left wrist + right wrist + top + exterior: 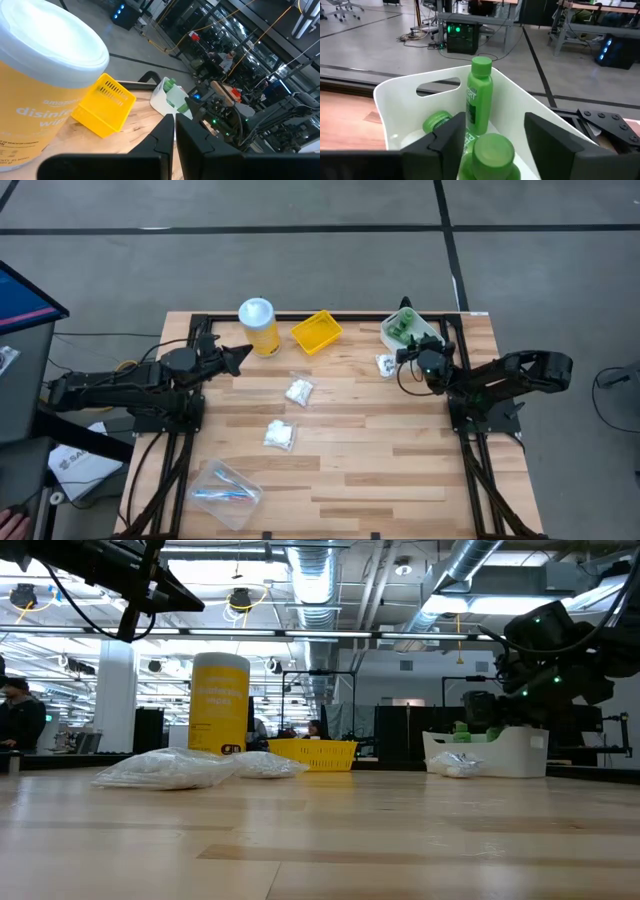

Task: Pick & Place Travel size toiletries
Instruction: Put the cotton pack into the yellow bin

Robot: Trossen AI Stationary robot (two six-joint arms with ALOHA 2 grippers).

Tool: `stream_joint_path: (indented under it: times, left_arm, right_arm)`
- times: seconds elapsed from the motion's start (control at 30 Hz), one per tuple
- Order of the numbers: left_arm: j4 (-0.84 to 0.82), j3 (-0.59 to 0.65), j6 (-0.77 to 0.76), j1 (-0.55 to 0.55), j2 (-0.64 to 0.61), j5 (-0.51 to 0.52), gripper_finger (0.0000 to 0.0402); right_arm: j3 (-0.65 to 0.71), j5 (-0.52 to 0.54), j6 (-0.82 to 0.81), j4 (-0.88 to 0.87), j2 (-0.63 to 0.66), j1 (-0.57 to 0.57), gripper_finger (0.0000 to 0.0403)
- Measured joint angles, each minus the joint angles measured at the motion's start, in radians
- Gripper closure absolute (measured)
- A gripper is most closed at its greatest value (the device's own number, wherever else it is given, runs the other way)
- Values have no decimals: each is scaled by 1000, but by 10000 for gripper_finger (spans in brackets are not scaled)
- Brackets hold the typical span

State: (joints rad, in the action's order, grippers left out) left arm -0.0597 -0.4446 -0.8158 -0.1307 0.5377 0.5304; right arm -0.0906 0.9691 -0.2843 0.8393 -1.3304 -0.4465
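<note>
A white bin (425, 328) at the table's far right holds green bottles; one (480, 95) stands leaning on the bin's wall and one (437, 122) lies low. My right gripper (495, 122) is open over the bin's near side (405, 352), its fingers on either side of a third bottle's cap (492, 155), a gap showing on each side. Clear packets of white contents lie on the table (298, 390) (279, 434), and one (385, 364) lies beside the bin. A clear tub of toothbrushes (225, 492) lies near left. My left gripper (243, 357) hangs shut beside the yellow jar (258, 325).
A yellow square tray (317, 330) sits at the far middle, between the jar and the bin. The table's black frame rails run along both side edges. Bare wood lies across the middle and the near right of the table (400, 470).
</note>
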Motion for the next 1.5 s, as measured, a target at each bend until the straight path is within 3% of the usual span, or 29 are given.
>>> stream_joint_path:
  times: [0.33,0.57,0.7,0.77,0.87,0.97,1.07,1.2,1.3,1.4,1.5]
  left_arm:
    - [0,0,1,0,0,-8,389]
    - [0,0,49,0,0,-8,389]
    - [0,0,49,0,0,-8,389]
    - [0,0,49,0,0,-8,389]
    - [0,0,49,0,0,-8,389]
    - [0,0,49,0,0,-8,389]
    - [0,0,49,0,0,-8,389]
    - [0,0,49,0,0,-8,389]
    - [1,0,49,0,0,-8,389]
    - [2,0,49,0,0,-8,386]
    - [2,0,49,0,0,-11,376]
  right_arm:
    - [-63,-1,238,86,26,30,125]
    - [-235,0,493,67,143,77,117]
    - [-379,36,484,-123,240,147,117]
    - [-483,75,360,-375,277,204,117]
    - [-666,64,-30,-908,277,283,117]
    - [-830,-87,-443,-1341,198,335,117]
    - [-924,-283,-710,-1600,76,375,117]
    - [-964,-449,-1011,-1813,-80,416,117]
    - [-964,-514,-1155,-1887,-170,427,117]
    - [-950,-527,-1221,-1872,-225,418,117]
    - [-883,-551,-1247,-1749,-233,387,117]
